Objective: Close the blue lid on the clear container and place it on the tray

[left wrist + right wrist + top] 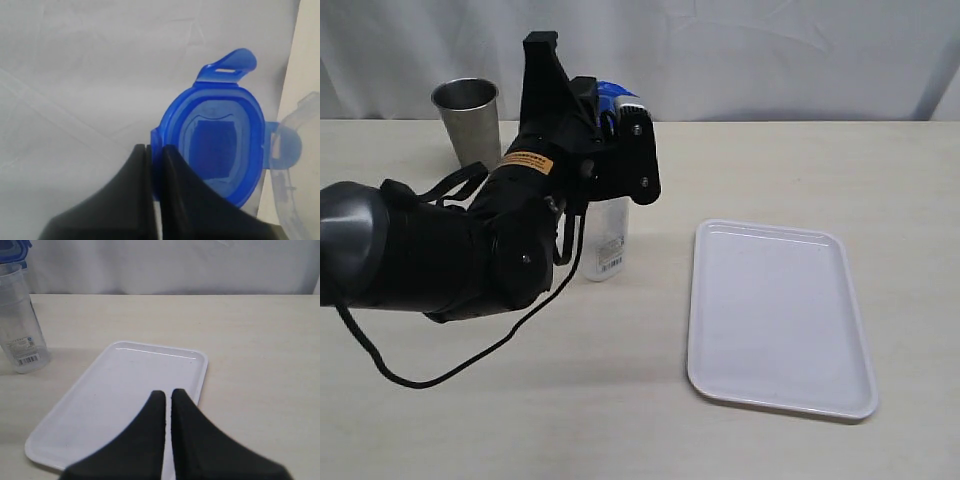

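Observation:
The blue lid (215, 145) is pinched at its rim between the jaws of my left gripper (155, 147), with its underside facing the left wrist camera. In the exterior view the lid (617, 100) shows just above the clear container (605, 240), which stands upright on the table and is partly hidden by the left arm. The container's rim (295, 165) lies close beside the lid. The white tray (775, 315) lies flat to the right of the container. My right gripper (166, 392) is shut on nothing and hovers in front of the tray (125, 390); it is out of the exterior view.
A steel cup (470, 120) stands at the back left, behind the left arm. The arm's black cable (440, 375) loops over the table in front. A white curtain hangs behind the table's far edge. From the right wrist view the container (20, 325) stands to the left of the tray.

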`<control>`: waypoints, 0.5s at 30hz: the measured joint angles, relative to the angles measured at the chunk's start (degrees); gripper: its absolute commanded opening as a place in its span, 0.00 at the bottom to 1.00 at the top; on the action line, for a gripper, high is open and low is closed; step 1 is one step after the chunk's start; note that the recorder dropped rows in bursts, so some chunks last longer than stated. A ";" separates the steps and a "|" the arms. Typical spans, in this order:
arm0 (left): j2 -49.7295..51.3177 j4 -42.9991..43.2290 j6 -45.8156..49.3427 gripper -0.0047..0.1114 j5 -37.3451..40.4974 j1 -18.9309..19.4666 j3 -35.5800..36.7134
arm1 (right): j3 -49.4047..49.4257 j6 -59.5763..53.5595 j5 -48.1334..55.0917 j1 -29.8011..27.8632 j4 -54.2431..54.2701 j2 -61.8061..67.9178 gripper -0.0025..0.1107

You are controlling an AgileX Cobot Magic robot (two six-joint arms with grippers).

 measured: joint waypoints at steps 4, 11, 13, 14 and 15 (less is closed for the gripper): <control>0.00 0.00 0.00 0.04 -0.82 0.00 0.81 | 0.00 0.00 0.00 0.00 0.00 0.00 0.06; 0.00 0.12 0.00 0.04 -1.26 -1.12 1.06 | 0.00 0.00 0.00 0.00 0.00 0.00 0.06; 0.00 0.12 0.00 0.04 -1.26 -1.12 1.06 | 0.00 0.00 0.00 0.00 0.00 0.00 0.06; 0.00 0.12 0.00 0.04 -1.26 -1.12 1.06 | 0.00 0.00 0.00 0.00 0.00 0.00 0.06; 0.00 0.12 0.00 0.04 -1.26 -1.12 1.06 | 0.00 0.00 0.00 0.00 0.00 0.00 0.06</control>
